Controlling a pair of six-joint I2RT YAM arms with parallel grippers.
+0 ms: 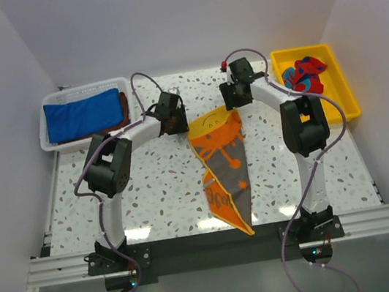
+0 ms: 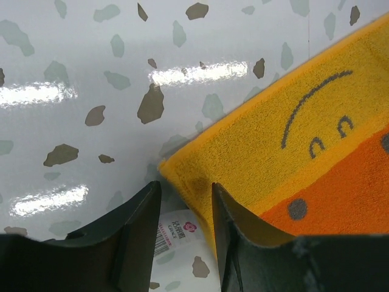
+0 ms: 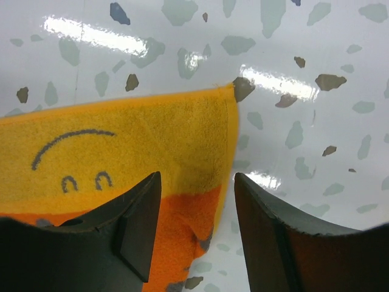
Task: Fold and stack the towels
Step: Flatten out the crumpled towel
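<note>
An orange towel with grey spots and a yellow smiley band lies long and narrow on the speckled table, its near end at the front edge. My left gripper is at its far left corner. In the left wrist view that gripper stands open, its jaws straddling the yellow corner, with a white label between them. My right gripper is at the far right corner. Seen from the right wrist, it is open with the towel's edge between the fingers.
A white lattice basket at the back left holds a folded blue towel over a brown one. A yellow tray at the back right holds a crumpled red and blue towel. Walls close in on both sides.
</note>
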